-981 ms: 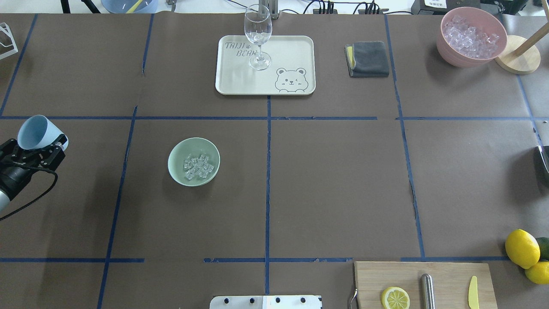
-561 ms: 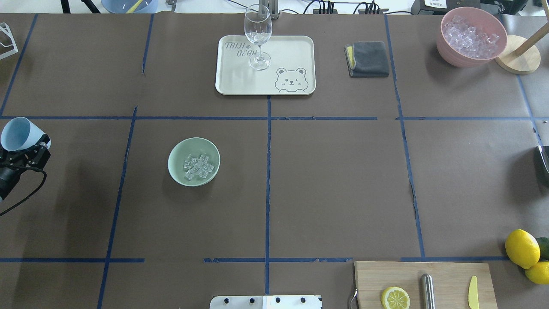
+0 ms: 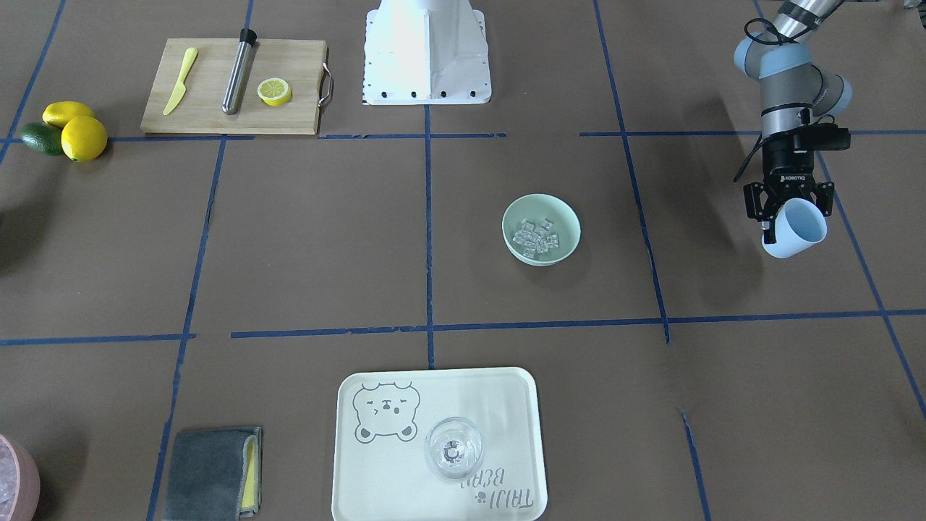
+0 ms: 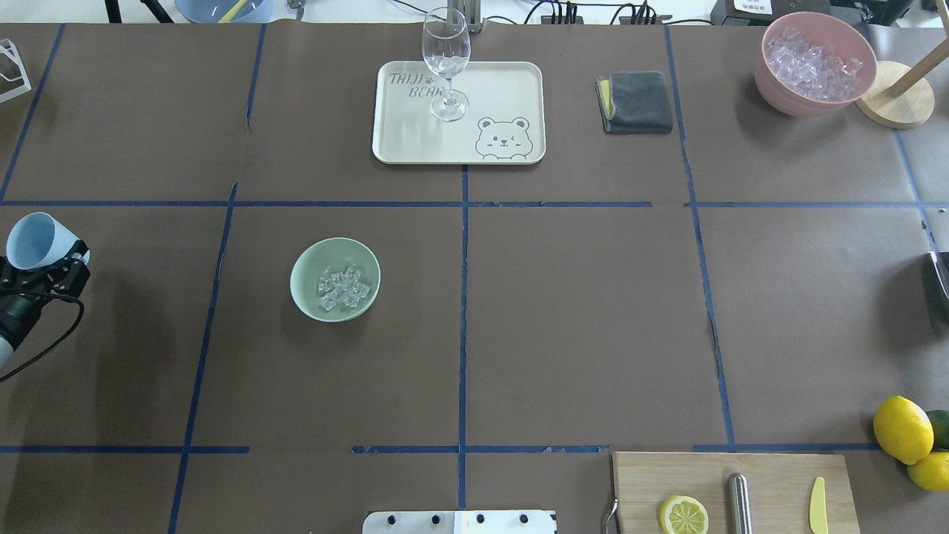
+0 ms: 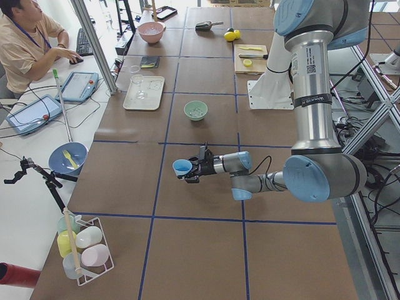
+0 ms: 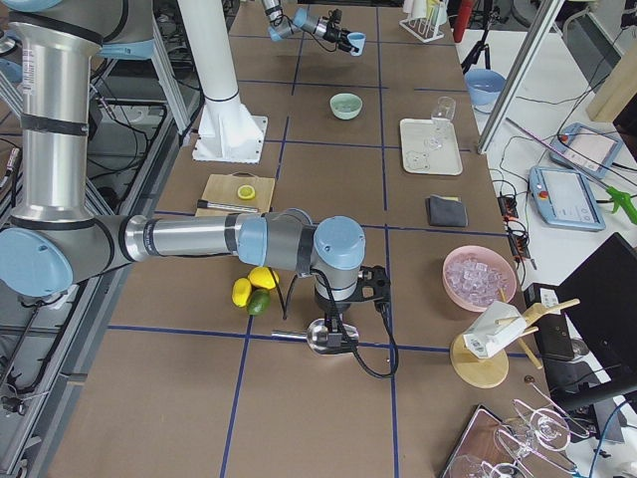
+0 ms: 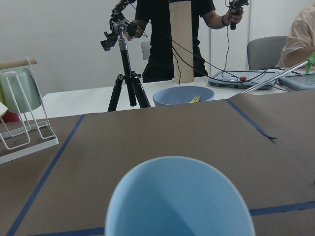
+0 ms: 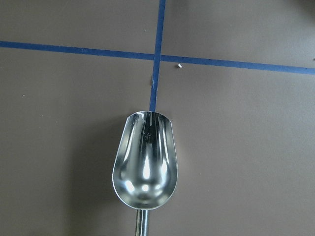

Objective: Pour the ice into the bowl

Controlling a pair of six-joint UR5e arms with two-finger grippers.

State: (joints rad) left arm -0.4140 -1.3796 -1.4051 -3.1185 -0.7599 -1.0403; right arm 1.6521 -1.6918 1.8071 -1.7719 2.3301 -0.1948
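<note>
Overhead exterior: left gripper clamps the cup, likely light and rigid, by its wall; slippery ice sits in the bowl.

Overhead exterior camera: mounted above the worktop, facing nearly straight down; distant, framing most of the worktop. Front-facing camera: across the worktop, facing the robot, steeply down, robot base at top. Both share the bowl, tray and cutting board, orientation reversed. Exterior left and right cameras: at opposite worktop ends, looking along its length; both include the bowl. Left wrist camera: close, roughly level, over the blue cup rim. Right wrist camera: close, straight down onto a metal scoop.
</note>
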